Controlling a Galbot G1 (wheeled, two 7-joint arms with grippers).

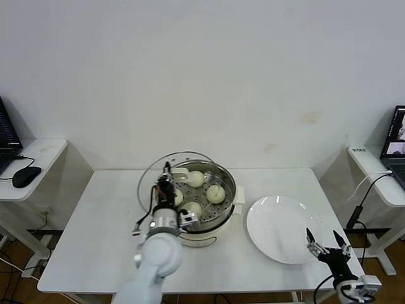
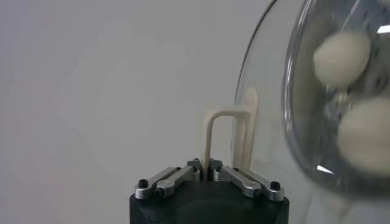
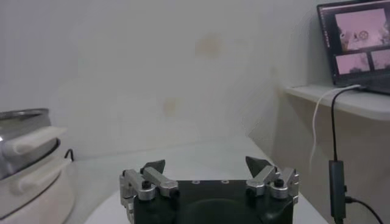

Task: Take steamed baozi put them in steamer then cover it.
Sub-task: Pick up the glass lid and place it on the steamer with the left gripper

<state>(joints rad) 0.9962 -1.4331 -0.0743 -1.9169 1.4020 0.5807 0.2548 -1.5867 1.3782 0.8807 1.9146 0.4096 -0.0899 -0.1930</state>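
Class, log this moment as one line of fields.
left gripper: shut on cover handle | cover: roughly level over steamer's left side | baozi: in steamer | right gripper: open, by plate

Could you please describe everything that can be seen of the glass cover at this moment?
The cover is a round lid of clear glass with a thin metal rim and a cream-white loop handle. It is not yet seated: it is held roughly level over the left side of the steamer, and buns show through the glass. The left end effector is shut on the handle. Whether the rim touches the steamer cannot be told.
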